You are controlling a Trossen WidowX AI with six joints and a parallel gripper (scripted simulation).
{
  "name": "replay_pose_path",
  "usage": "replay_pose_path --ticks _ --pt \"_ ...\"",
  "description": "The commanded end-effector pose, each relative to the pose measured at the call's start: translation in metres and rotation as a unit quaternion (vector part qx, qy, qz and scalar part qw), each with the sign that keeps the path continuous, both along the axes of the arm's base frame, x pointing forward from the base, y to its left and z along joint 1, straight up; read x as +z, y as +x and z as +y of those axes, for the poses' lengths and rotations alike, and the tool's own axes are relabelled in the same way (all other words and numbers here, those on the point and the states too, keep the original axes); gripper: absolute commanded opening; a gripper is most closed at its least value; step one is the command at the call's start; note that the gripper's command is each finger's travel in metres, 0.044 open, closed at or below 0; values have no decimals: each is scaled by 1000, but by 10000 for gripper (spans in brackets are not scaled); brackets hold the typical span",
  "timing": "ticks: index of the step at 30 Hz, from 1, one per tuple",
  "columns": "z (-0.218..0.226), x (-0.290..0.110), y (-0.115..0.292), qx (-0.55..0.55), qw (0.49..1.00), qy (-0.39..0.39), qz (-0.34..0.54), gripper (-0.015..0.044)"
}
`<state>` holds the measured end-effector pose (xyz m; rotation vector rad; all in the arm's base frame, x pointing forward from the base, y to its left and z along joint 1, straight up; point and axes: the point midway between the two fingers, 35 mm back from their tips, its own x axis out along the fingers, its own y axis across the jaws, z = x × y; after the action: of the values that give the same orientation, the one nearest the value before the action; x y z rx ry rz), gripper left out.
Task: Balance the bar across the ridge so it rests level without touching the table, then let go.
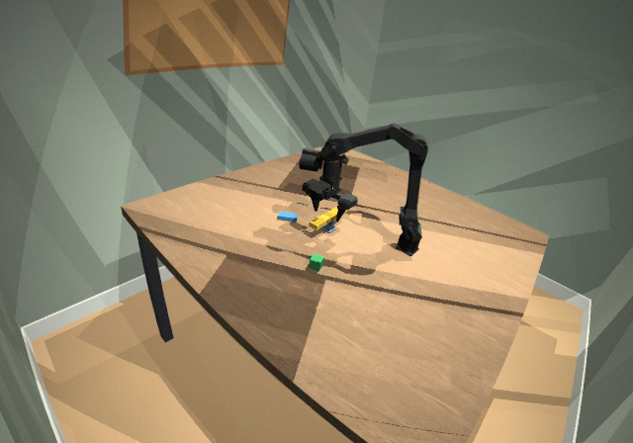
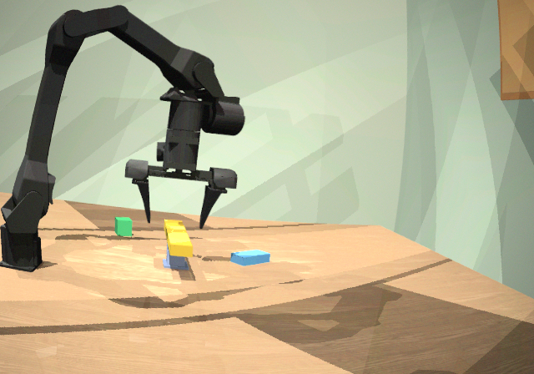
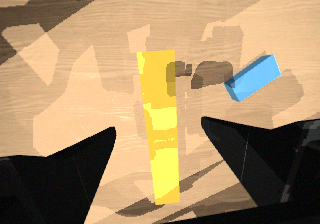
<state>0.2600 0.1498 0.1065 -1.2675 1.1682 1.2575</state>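
The yellow bar (image 1: 321, 221) (image 2: 180, 247) (image 3: 159, 89) lies across the blue-grey ridge (image 1: 327, 228) (image 2: 175, 261). In the exterior view its near end stands clear of the table, and it looks close to level; a slight tilt cannot be ruled out. The ridge's top is hidden under the bar, and the whole ridge is hidden in the wrist view. My gripper (image 1: 326, 216) (image 2: 174, 224) (image 3: 159, 125) is wide open and empty. Its fingertips are on either side of the bar, apart from it, and look a little higher than it in the exterior view.
A blue block (image 1: 287, 217) (image 2: 250, 258) (image 3: 254, 78) lies on the table beside the bar, on the side away from the arm's base. A green cube (image 1: 316, 262) (image 2: 123, 226) stands on the table farther off. Dark shadows cross the table top.
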Motion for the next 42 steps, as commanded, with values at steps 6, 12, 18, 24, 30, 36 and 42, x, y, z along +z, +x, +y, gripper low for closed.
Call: replay_pose_path --ticks 6,12,18,24,30,36,42 --pt "-1 84 -1 0 1000 5 -9 440" --pt "-1 84 -1 0 1000 5 -9 440" --pt "-1 84 -1 0 1000 5 -9 440" --pt "-1 84 -1 0 1000 5 -9 440" --pt "-1 84 -1 0 1000 5 -9 440" --pt "-1 84 -1 0 1000 5 -9 440" --pt "-1 84 -1 0 1000 5 -9 440"
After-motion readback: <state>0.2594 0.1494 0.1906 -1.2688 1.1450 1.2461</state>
